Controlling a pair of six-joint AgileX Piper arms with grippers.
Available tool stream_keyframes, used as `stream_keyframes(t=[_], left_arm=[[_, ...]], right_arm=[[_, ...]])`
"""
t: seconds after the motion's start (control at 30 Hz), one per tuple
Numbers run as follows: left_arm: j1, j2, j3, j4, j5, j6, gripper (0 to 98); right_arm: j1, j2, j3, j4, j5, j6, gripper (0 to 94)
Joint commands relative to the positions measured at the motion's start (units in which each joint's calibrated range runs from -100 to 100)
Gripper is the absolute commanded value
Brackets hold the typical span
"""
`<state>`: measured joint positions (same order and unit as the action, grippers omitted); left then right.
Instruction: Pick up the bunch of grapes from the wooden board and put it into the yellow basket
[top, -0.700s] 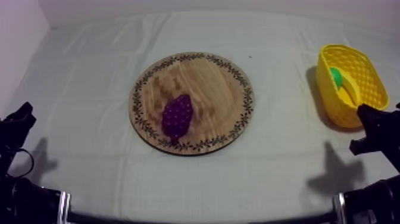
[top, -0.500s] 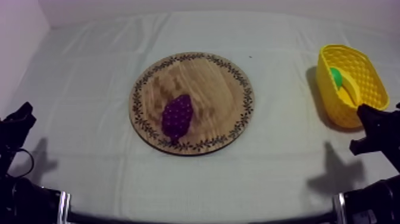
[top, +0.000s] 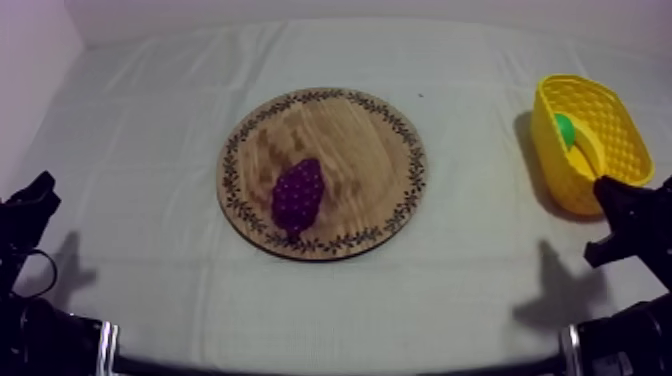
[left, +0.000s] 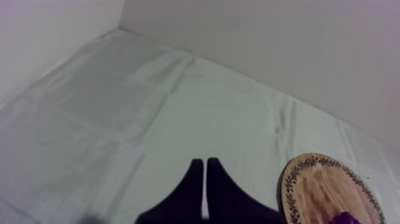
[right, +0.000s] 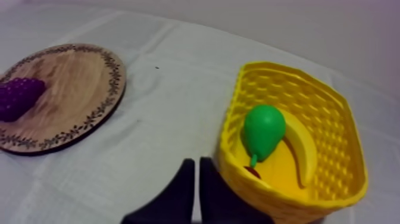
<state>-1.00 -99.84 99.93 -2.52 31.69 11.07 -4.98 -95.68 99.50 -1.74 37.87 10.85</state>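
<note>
Presently our left gripper and right gripper are pinched narrow on nothing, and the bunch of grapes lies toward the near-left rim of the wooden board.

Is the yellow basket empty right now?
No: in the right wrist view a green pear and a banana lie inside the yellow basket.
</note>
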Motion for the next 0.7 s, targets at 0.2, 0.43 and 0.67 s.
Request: stream_keyframes(t=[0.2, 0.43, 0.67], left_arm=[[0.0, 0.0, 0.0, 0.01, 0.0, 0.0, 0.0], [0.0, 0.0, 0.0, 0.01, 0.0, 0.0, 0.0], [0.0, 0.0, 0.0, 0.01, 0.0, 0.0, 0.0]], right_arm=[[-6.8, 0.0, -1.6, 0.9, 3.9, -1.0, 0.7], [-12.8, 8.3, -13.3, 4.8, 11.1, -5.7, 0.6], [-17.2, 29.7, -38.5, 7.1, 20.6, -14.3, 0.5]])
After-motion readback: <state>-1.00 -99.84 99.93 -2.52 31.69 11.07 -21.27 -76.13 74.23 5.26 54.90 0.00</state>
